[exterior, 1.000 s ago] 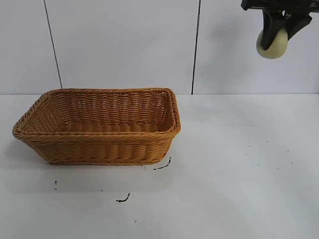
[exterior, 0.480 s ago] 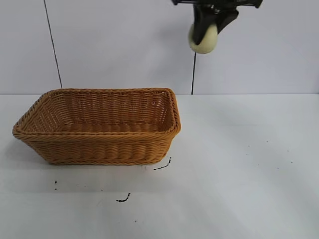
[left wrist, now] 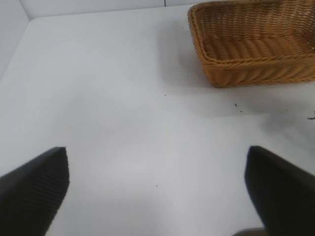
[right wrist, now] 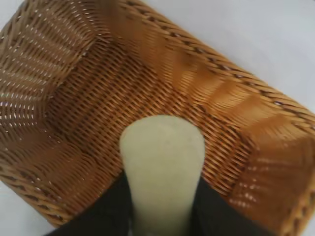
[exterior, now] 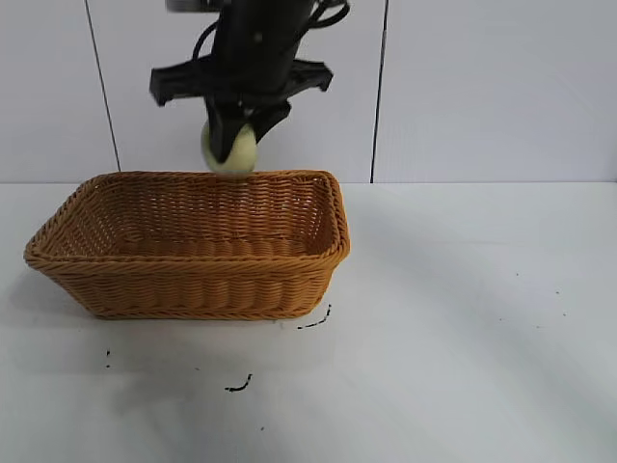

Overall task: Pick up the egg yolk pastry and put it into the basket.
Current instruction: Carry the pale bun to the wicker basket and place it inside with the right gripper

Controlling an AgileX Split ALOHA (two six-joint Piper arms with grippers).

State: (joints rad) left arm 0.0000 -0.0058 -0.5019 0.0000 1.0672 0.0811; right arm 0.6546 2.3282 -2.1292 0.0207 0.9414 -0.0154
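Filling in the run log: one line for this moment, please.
right gripper: shut on egg yolk pastry, above basket | left gripper: open, parked over bare table | pastry not yet released

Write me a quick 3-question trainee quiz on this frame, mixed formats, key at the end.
1. True or false: the pastry already lies on the basket floor.
2. Multiple choice: which gripper holds the pastry? A) left gripper B) right gripper C) neither
3. Short answer: judging by the right wrist view, what lies directly below the pastry?

Key
1. False. It hangs above the basket's inside, clamped in the gripper.
2. B. The left gripper is open and empty over bare table, off to the basket's side.
3. The basket's woven floor, with nothing in it.
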